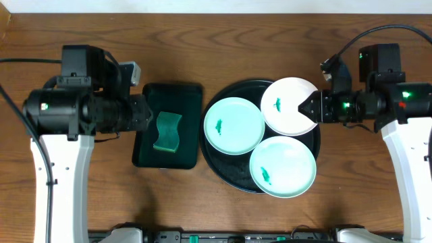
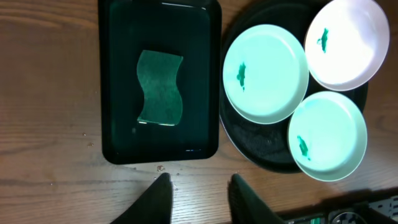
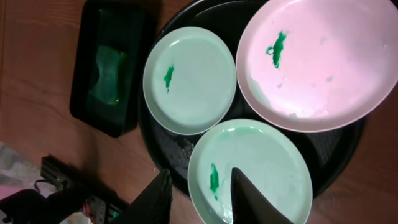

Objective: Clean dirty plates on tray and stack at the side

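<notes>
Three plates lie on the round black tray (image 1: pixel 219 165): a mint-green plate (image 1: pixel 233 125) on its left, a white plate (image 1: pixel 290 104) at the back right and a second mint-green plate (image 1: pixel 282 167) at the front. Each carries a small dark green smear. My right gripper (image 1: pixel 307 106) hovers over the white plate's right edge; in the right wrist view its fingers (image 3: pixel 200 177) stand apart above the front mint plate (image 3: pixel 252 171) and hold nothing. My left gripper (image 2: pixel 199 182) hangs over the left part of the rectangular tray, jaws apart and empty.
A rectangular dark green tray (image 1: pixel 145 152) with a wavy green sponge (image 1: pixel 168 131) in it sits just left of the black tray. Bare wooden table surrounds both trays. The arm bases stand at the front left and front right.
</notes>
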You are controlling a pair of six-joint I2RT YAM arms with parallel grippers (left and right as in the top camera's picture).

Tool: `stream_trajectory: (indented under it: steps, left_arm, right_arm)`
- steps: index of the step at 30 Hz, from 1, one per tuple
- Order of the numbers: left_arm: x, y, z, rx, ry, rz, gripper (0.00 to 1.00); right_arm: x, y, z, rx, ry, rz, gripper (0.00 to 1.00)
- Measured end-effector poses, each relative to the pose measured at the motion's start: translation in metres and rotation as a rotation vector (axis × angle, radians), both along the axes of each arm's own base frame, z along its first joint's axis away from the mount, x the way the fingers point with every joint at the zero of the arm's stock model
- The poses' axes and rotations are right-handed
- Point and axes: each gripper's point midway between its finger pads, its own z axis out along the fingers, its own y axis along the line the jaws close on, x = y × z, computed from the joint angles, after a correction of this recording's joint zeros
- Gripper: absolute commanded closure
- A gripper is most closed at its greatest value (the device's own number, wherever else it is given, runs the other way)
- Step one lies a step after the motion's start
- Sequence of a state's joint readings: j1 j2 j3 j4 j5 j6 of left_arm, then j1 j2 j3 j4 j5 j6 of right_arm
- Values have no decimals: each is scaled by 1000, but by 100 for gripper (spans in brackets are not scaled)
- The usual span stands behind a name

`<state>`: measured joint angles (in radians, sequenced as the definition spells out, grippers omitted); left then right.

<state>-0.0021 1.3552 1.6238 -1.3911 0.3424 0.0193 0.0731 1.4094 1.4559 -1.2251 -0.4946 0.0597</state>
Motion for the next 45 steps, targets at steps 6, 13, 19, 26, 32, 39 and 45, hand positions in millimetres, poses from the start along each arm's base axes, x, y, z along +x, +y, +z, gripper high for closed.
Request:
stream_trajectory:
  steps: [6,13,19,26,32,39,45]
  left_arm:
    - [-2,0,-18,-5,58,11,74]
    - [-4,0,-39,-6,105,19,74]
    - [-1,0,-42,-7,99,21,73]
    - [3,0,-41,-7,82,21,72]
    - [6,0,-40,-8,68,24,67]
    - [11,0,-39,-10,49,28,64]
    - [12,0,-38,-11,46,31,64]
  right_arm:
    - [6,9,-18,-43,-4,-2,70]
    - [6,26,-63,-73,14,6,64]
    - [21,34,-81,-64,-61,5,63]
    - [42,35,-93,-96,-174,-15,64]
    - [39,31,-106,-125,-165,-24,63]
    - [27,37,-114,-137,-133,4,62]
    - [28,37,-123,-128,-118,-26,67]
